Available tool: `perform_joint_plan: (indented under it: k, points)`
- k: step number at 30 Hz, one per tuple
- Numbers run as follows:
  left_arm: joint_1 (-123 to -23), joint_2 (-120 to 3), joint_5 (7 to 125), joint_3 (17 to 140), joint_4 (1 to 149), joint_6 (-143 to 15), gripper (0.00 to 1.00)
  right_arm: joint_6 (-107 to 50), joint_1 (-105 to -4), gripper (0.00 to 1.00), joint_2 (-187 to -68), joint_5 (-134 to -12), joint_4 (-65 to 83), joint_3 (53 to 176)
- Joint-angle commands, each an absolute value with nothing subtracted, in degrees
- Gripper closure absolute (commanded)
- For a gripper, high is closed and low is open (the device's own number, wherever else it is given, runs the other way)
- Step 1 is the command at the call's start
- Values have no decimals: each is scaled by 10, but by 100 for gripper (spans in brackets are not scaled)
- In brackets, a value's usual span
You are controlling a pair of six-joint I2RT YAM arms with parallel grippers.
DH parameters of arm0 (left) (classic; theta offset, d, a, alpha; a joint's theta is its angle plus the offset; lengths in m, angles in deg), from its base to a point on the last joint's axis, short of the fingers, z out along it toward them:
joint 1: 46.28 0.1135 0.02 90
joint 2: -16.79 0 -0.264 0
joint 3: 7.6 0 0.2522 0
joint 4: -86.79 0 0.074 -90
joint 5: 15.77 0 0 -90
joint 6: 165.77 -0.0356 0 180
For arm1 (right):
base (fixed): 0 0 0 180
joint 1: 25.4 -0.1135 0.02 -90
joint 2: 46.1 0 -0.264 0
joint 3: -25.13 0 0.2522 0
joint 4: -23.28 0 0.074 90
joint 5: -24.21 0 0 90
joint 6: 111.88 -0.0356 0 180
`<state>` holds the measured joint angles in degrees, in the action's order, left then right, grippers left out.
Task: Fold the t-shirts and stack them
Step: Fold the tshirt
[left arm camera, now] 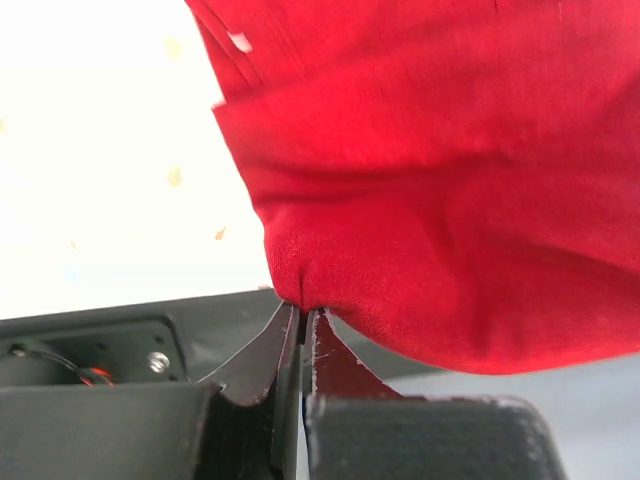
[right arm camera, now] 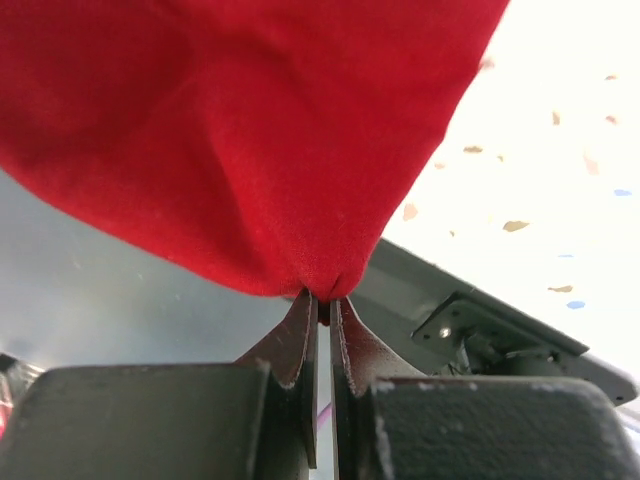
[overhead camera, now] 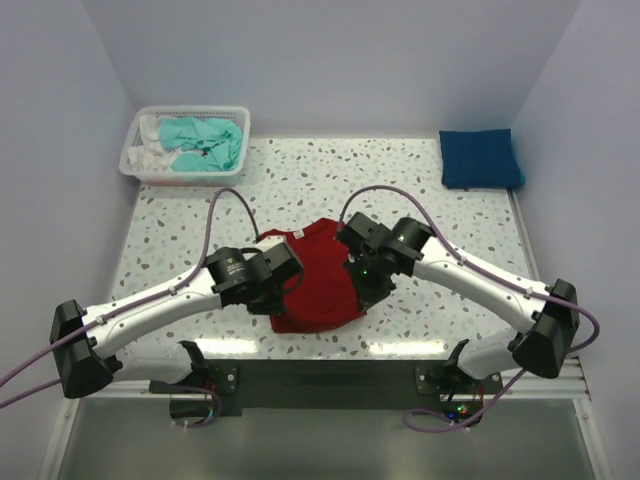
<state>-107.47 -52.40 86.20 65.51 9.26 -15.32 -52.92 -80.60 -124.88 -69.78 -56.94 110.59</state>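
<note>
The deep red t-shirt [overhead camera: 318, 280] is spread out, its near end held up off the table by both grippers. My left gripper [overhead camera: 283, 285] is shut on its left edge; the left wrist view shows the red cloth [left arm camera: 430, 190] pinched at the fingertips [left arm camera: 290, 325]. My right gripper [overhead camera: 362, 285] is shut on its right edge; the right wrist view shows the cloth [right arm camera: 250, 140] hanging from the closed fingertips [right arm camera: 300, 320]. A royal blue t-shirt [overhead camera: 480, 158] lies folded at the far right. A teal t-shirt [overhead camera: 205, 143] lies crumpled in the basket.
A white mesh basket [overhead camera: 140, 172] stands at the far left corner, with white cloth [overhead camera: 152, 140] beside the teal shirt. The table is speckled white [overhead camera: 330, 180], with walls on three sides and a dark rail along the near edge [overhead camera: 320, 375].
</note>
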Motion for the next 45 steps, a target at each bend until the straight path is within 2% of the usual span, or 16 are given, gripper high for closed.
perform_joint_plan:
  k: [1, 7, 19, 31, 37, 45]
  points:
    - [-1016, -512, 886, 677, 91, -231, 100, -478, -774, 100, -1290, -705, -598, 1177]
    - [-906, -524, 840, 698, 173, -308, 100, -431, -730, 100, -1368, -722, -626, 1308]
    - [-797, -599, 785, 780, 261, -392, 100, -378, -662, 100, -1482, -743, -664, 1466]
    - [-695, -684, 770, 738, 333, -429, 100, -344, -580, 100, -1610, -766, -590, 1524]
    - [-654, -726, 777, 693, 414, -432, 100, -343, -559, 100, -1684, -770, -522, 1540]
    - [-644, -792, 796, 677, 518, -441, 100, -382, -538, 98, -1703, -742, -400, 1452]
